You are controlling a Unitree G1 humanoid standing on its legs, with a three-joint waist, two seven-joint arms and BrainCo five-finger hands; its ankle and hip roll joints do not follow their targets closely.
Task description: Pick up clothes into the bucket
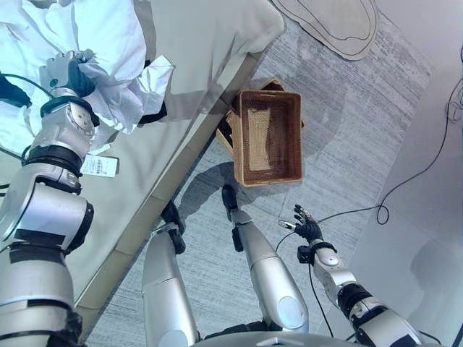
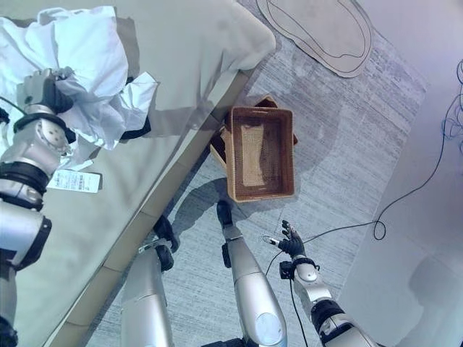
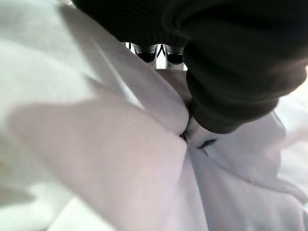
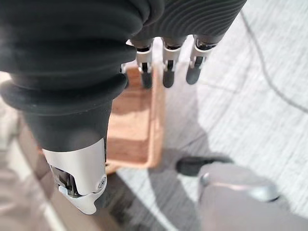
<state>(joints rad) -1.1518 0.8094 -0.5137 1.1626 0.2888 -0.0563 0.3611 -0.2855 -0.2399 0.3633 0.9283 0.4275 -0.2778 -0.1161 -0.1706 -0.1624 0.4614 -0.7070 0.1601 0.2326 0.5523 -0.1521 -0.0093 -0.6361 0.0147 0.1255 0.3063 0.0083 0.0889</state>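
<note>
A heap of white clothes (image 1: 108, 43) lies on the bed, with a bit of dark fabric (image 1: 153, 114) showing under its edge. My left hand (image 1: 66, 72) is on the heap with its fingers curled into a bunched fold; the left wrist view has white cloth (image 3: 120, 159) pressed close against the hand. A brown wicker basket (image 1: 239, 137) stands on the floor beside the bed and looks empty inside. My right hand (image 1: 307, 230) hangs open low over the floor, short of the basket (image 4: 156, 125), fingers (image 4: 167, 72) straight.
The bed (image 1: 202, 43) with its beige sheet fills the left side, its edge running diagonally past the basket. A white tag (image 1: 99, 166) lies on the sheet by my left arm. A pale rug (image 1: 340, 22) sits beyond the basket on grey carpet. Another wicker piece (image 1: 223, 134) sticks out under the basket.
</note>
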